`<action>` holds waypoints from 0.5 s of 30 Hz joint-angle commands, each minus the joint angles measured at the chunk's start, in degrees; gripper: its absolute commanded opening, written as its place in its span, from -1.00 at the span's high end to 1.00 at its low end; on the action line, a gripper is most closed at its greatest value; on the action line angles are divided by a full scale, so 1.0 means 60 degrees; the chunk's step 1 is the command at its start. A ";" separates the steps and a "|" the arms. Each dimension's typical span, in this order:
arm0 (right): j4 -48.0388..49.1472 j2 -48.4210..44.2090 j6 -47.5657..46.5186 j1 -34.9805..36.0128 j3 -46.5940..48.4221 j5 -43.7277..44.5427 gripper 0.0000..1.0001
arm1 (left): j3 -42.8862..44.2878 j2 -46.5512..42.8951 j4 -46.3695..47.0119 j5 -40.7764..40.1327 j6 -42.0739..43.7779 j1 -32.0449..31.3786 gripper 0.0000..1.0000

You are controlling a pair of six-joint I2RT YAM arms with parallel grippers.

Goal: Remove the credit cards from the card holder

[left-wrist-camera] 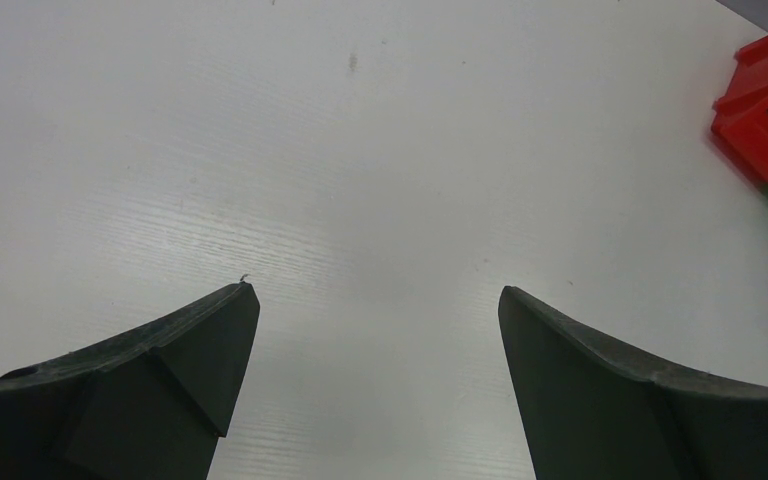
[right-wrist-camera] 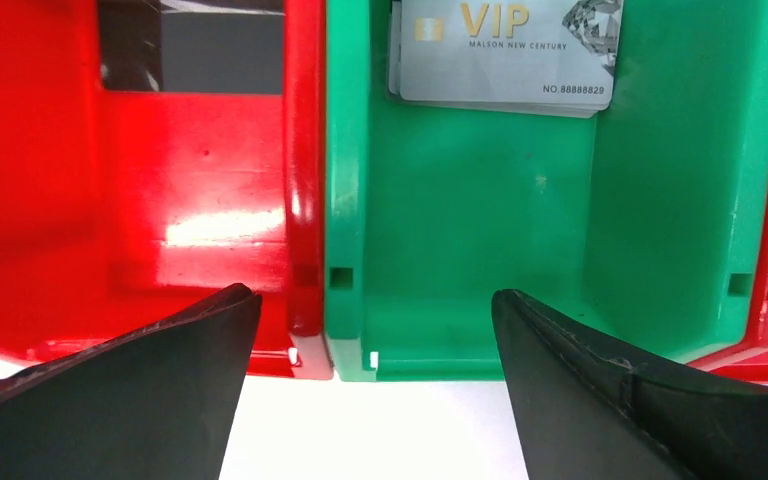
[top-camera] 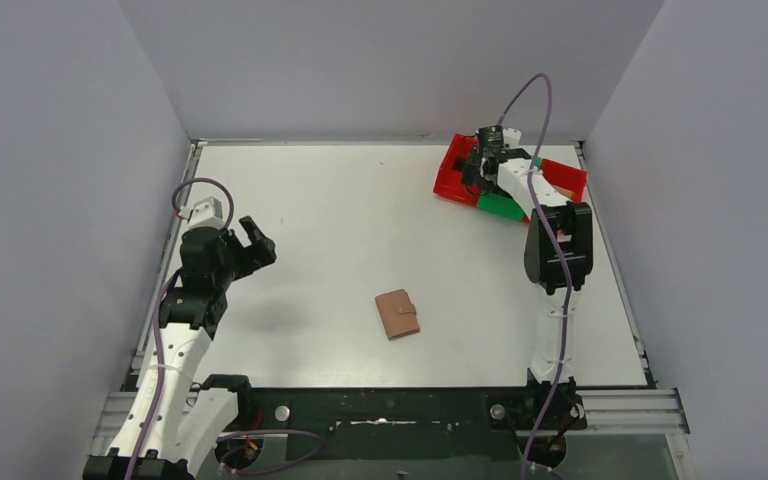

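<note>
While left and right jaws gape empty, lift the right jaws clear of the green plastic bin [right-wrist-camera: 345,150]. Leave the silver-grey rectangular card [right-wrist-camera: 505,50] ahead undisturbed.

White table [top-camera: 360,220], grey walls [top-camera: 390,60] on three sides. Far right corner: red bin [top-camera: 453,178] with green bin [top-camera: 500,206] touching it side by side, second red bin [top-camera: 566,180] against the green one's other side. Small dark smudge [left-wrist-camera: 352,62] on the table.
</note>
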 commanded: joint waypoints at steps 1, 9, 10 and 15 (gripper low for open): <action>-0.0005 0.0094 -0.0238 -0.0052 0.0428 -0.0351 -0.79 | 0.0056 -0.0028 0.0369 0.0143 0.0011 0.0035 -0.86; 0.0065 -0.0011 -0.0059 0.0152 -0.0256 -0.0608 -0.74 | 0.0037 -0.0039 0.0389 0.0132 -0.0003 0.0035 -0.86; 0.0129 -0.0094 -0.0051 0.0208 -0.0357 -0.0603 -0.74 | 0.0032 -0.0035 0.0389 0.0117 -0.0003 0.0035 -0.86; 0.0173 -0.0427 0.0067 0.0720 -0.0812 -0.0504 -0.74 | 0.0043 -0.0039 0.0377 0.0115 -0.0003 0.0035 -0.86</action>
